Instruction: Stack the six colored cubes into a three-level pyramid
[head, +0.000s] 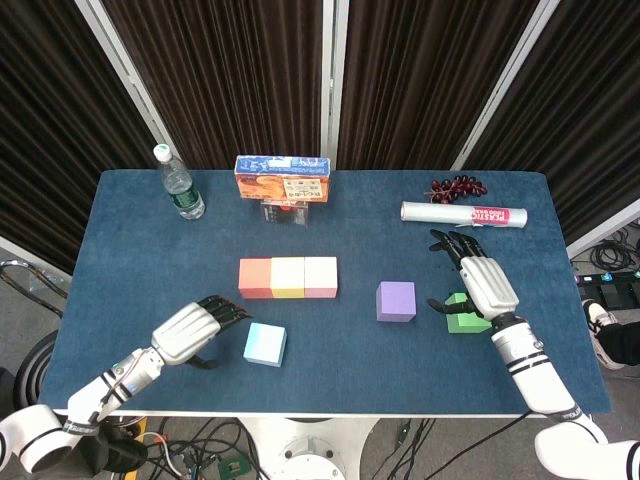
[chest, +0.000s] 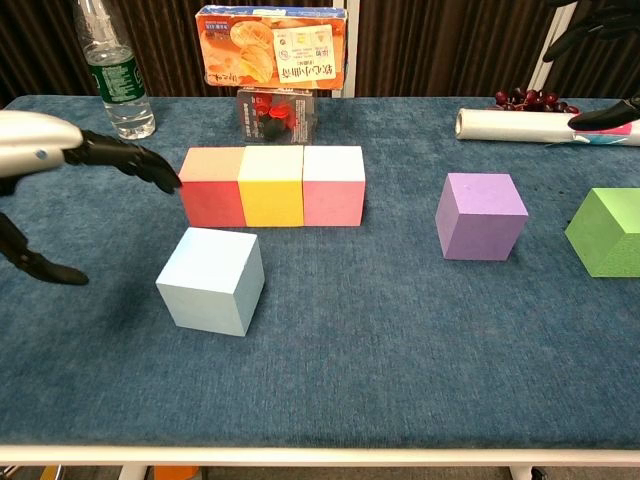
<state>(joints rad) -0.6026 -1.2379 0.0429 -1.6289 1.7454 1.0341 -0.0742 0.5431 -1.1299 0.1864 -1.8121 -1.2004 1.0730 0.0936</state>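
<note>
Head view: my left hand (head: 188, 332) sits at the near-left of the blue table (head: 120, 260), fingers spread and empty, tips pointing at the light blue cube (head: 265, 344) just to its right, not touching. Chest view shows the same hand w/ thumb low and fingers high, wide gap, nothing between.

My right hand (head: 486, 284) hangs over the green cube (head: 462, 316) on the right side, fingers apart, thumb high above the cube; not touching it. Nothing gripped.

Base row stands mid-table: red cube (head: 255, 278), yellow cube (head: 288, 277), pink cube (head: 321, 277), all touching side by side. Purple cube (head: 396, 301) sits alone to the right of the row, between it and the green one. Light blue one lies near of the row, apart from it.

Far edge: water bottle (head: 178, 183) at left, biscuit box (head: 283, 179) on a clear container (head: 283, 210) at center, plastic wrap roll (head: 463, 214) and grapes (head: 457, 187) at right.
</note>
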